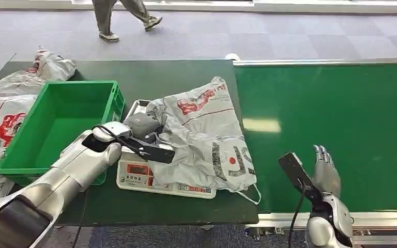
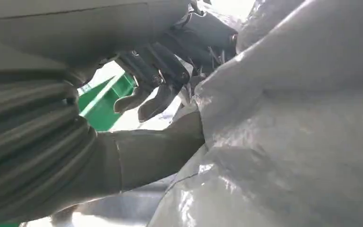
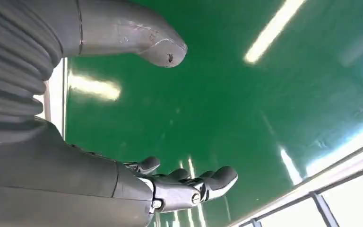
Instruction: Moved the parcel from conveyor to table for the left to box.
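The parcel [image 1: 204, 139], a grey poly bag with red print, is lying on the table [image 1: 181, 77], draped over a white scale [image 1: 150, 181] just beside the green bin [image 1: 57, 129]. It is lying clear of the conveyor [image 1: 331, 124], so the transfer stage is judged complete.

The left hand [image 1: 143, 128] is reaching over the scale and is pressing into the parcel's near edge. In the left wrist view, the dark fingers [image 2: 156, 80] are curling against the grey film [image 2: 288, 132], and the thumb [image 2: 160, 151] is lying under a fold. Contact is plain. Whether the film is actually being pinched cannot be told from these views.

The right hand [image 1: 326, 173] is hovering over the bare belt near its front rail. Its fingers [image 3: 208, 182] are extended and apart, and it is holding nothing.

Remaining work, as judged here:
- The left hand is to secure its grip on the film.
- The parcel is to be lifted off the scale and carried sideways over the bin wall.
- The parcel is to be released inside the bin, which is standing empty.

More bags [image 1: 26, 82] are lying at the table's far left. A person's legs [image 1: 124, 18] are crossing the floor beyond.
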Controlling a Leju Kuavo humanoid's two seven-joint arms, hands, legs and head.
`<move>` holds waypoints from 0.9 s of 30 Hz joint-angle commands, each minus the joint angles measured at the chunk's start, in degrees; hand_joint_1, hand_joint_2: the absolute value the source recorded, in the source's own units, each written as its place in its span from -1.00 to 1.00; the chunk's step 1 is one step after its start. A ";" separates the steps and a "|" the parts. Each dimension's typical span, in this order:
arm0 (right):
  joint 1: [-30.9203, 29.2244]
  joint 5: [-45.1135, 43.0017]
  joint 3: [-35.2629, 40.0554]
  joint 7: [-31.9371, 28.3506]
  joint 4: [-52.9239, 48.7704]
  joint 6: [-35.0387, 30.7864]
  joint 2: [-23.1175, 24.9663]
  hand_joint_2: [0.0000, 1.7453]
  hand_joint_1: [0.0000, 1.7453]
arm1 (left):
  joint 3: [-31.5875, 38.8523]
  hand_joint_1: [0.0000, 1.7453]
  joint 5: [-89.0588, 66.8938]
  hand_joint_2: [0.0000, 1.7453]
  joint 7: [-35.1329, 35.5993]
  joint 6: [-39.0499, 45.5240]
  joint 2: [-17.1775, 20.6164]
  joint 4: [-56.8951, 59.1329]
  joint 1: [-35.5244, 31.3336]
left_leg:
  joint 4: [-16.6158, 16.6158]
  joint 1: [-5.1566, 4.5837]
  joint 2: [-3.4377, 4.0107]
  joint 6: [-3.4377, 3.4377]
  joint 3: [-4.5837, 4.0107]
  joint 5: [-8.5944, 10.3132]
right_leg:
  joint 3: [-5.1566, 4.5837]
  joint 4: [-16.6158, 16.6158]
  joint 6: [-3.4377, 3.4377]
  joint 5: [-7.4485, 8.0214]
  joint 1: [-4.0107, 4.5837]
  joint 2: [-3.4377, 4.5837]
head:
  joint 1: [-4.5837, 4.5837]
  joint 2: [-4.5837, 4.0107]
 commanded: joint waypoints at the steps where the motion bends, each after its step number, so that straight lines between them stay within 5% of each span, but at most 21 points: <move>1: 0.11 -0.23 -0.83 -0.10 -0.76 -0.05 1.03 1.00 -1.00 | -1.29 1.00 -0.23 1.00 0.35 0.50 1.49 -0.69 -0.57 | -0.06 -0.02 0.18 0.02 0.04 0.01 | 0.01 -0.03 -0.09 0.02 0.01 -0.02 | 0.02 0.00; 27: 6.20 -0.59 -7.49 -3.34 -6.84 -3.76 2.60 1.00 -1.00 | 20.15 1.00 5.09 1.00 4.53 15.82 2.73 -21.12 1.34 | 0.01 0.03 0.21 0.02 -0.09 -0.03 | -0.11 -0.01 -0.10 0.01 0.07 -0.03 | 0.00 0.00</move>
